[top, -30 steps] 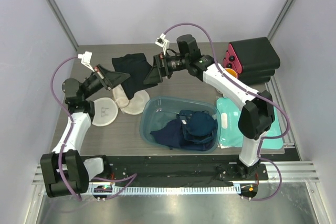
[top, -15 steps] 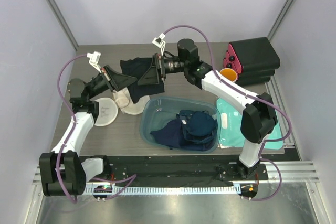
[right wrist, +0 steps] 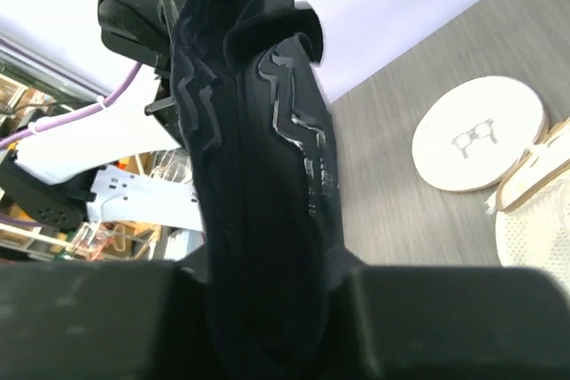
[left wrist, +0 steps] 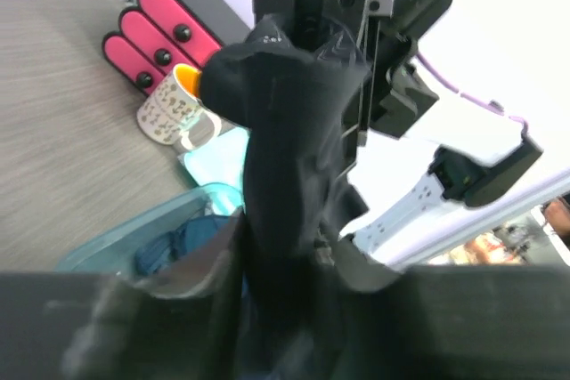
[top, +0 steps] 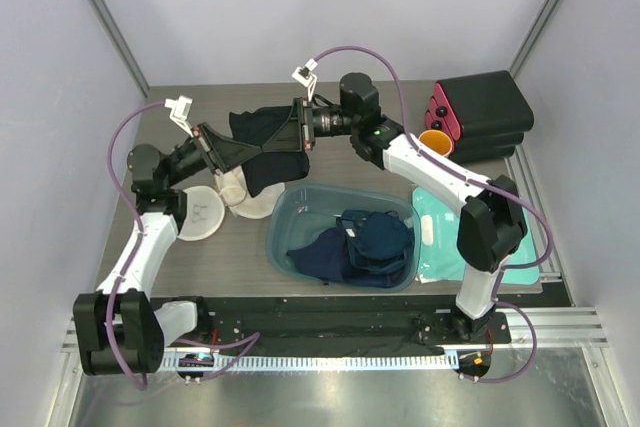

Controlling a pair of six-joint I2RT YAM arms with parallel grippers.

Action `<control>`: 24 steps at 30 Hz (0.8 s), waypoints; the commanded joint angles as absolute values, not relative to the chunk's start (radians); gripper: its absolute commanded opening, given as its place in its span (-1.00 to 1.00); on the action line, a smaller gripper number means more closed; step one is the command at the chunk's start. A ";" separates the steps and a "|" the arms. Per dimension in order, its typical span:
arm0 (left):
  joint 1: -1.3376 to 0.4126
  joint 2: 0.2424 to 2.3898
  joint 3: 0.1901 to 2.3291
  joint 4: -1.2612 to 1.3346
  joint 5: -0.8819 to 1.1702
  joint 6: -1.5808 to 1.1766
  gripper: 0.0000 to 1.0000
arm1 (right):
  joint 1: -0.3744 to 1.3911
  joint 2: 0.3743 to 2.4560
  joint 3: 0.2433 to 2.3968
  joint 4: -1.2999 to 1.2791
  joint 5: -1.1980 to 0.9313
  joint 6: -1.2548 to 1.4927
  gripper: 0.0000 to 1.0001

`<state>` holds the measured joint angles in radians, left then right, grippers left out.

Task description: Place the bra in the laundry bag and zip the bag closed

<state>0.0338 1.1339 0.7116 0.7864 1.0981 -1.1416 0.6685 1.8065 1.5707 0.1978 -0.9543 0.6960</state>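
The black bra (top: 268,143) hangs in the air over the back of the table, held at its middle by both grippers. My left gripper (top: 254,152) is opening at its middle, with dark cloth (left wrist: 289,157) filling the gap between the fingers (left wrist: 191,278). My right gripper (top: 280,139) is shut on the middle too, and the bra (right wrist: 258,193) runs up from its jaws. The cream laundry bag (top: 203,212) lies on the table below the left arm, its disc with the small emblem (right wrist: 481,144) facing up and its other half (top: 258,197) beside it.
A teal tub (top: 290,209) holding navy clothes (top: 365,242) sits at centre front. A flat teal pouch (top: 438,237) lies to its right. A black box with pink buttons (top: 482,112) and a mug (top: 435,140) stand at back right.
My right gripper has swung left onto the bra and closed on it. My left gripper has carried the bra a little to the right, towards the right gripper.
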 commanded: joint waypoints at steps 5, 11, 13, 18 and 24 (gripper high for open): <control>0.066 1.037 0.845 0.078 0.802 -0.835 0.40 | 0.635 1.844 1.638 0.155 -0.833 0.692 -0.97; 0.287 1.015 0.845 -0.185 0.703 -0.842 0.25 | 0.606 1.841 1.700 -0.098 -0.657 0.543 -0.98; 0.308 1.026 0.848 -0.302 0.606 -0.812 0.19 | 0.603 1.839 1.703 -0.124 -0.625 0.522 -0.97; 0.263 1.107 0.828 -0.426 0.304 -0.750 -0.25 | 0.603 1.844 1.717 -0.166 -0.603 0.491 -0.97; 0.129 1.244 0.827 -0.459 0.009 -0.781 -0.24 | 0.604 1.835 1.695 -0.164 -0.606 0.485 -0.97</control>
